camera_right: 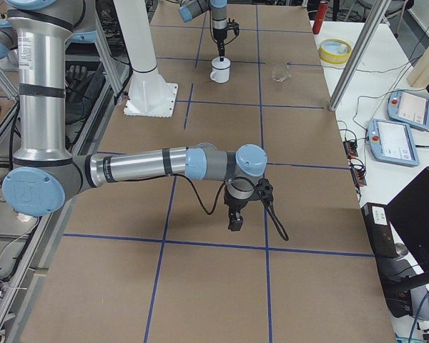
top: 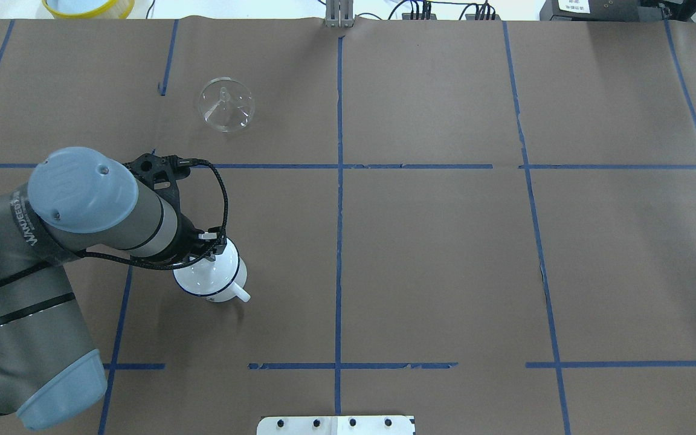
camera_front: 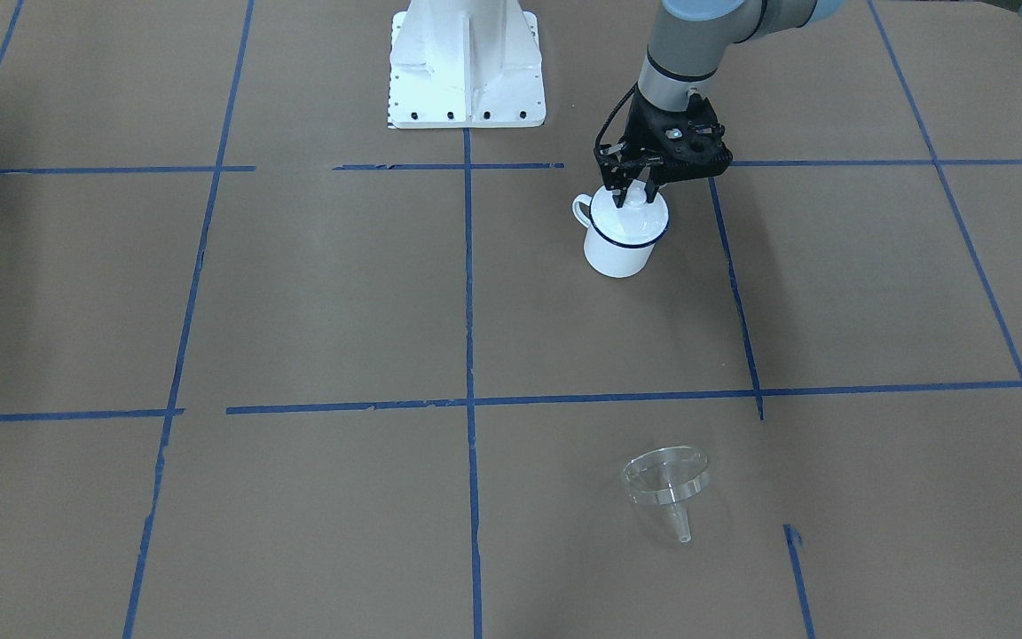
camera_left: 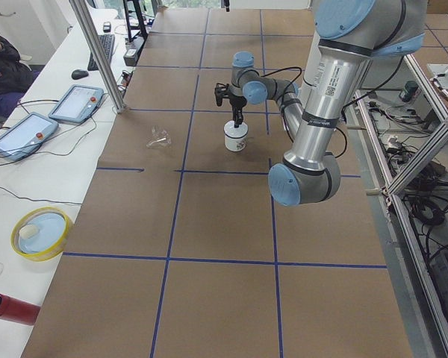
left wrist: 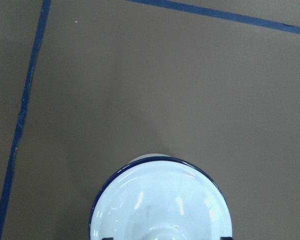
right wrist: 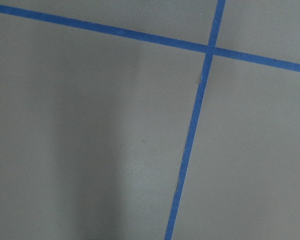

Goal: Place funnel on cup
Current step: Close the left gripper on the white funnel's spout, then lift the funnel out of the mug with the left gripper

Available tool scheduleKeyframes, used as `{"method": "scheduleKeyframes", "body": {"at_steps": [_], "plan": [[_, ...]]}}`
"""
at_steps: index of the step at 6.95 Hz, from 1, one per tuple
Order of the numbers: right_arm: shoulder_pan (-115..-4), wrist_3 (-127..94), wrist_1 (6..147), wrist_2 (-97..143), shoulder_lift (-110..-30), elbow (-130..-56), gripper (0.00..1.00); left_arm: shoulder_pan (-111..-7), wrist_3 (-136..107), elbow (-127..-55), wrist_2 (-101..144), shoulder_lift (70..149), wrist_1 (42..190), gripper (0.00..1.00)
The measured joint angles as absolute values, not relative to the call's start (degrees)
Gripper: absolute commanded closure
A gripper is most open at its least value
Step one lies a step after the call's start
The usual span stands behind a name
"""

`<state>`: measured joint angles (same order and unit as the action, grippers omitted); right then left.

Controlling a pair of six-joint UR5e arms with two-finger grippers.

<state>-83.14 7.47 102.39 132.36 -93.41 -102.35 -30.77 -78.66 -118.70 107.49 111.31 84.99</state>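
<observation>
Left gripper at the cup's lid, clear from front, masked overhead

Brown paper table, blue tape grid, white desk

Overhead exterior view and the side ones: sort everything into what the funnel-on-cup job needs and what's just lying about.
Job: funnel; cup; lid sitting on the cup; left pincer at its knob.
Lying about: yellow-rimmed dish; red cylinder; right pincer, far from both.
</observation>
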Motion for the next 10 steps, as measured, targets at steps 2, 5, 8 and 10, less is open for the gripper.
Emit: {"method": "scheduleKeyframes", "body": {"at_steps": [2, 5, 8, 10], "plan": [[-83.15, 7.47, 102.39, 132.36, -93.43, -102.36, 0.00, -30.92, -78.60, -119.27, 107.51, 111.38, 84.88, 1.00], [-83.15, 7.47, 102.39, 132.36, -93.41, -102.32, 0.00, -36.49, -73.93, -126.32, 109.22, 110.85, 81.53, 1.00], [-83.14, 7.47, 102.39, 132.36, -93.43, -102.31, 0.00, -44.89, -58.39, -139.26, 116.11, 96.27, 80.92, 1.00], [-83.14, 7.47, 102.43, 132.36, -93.40, -102.31, 0.00, -44.95, -58.87, -140.01, 116.69, 89.00, 86.03, 1.00]]}}
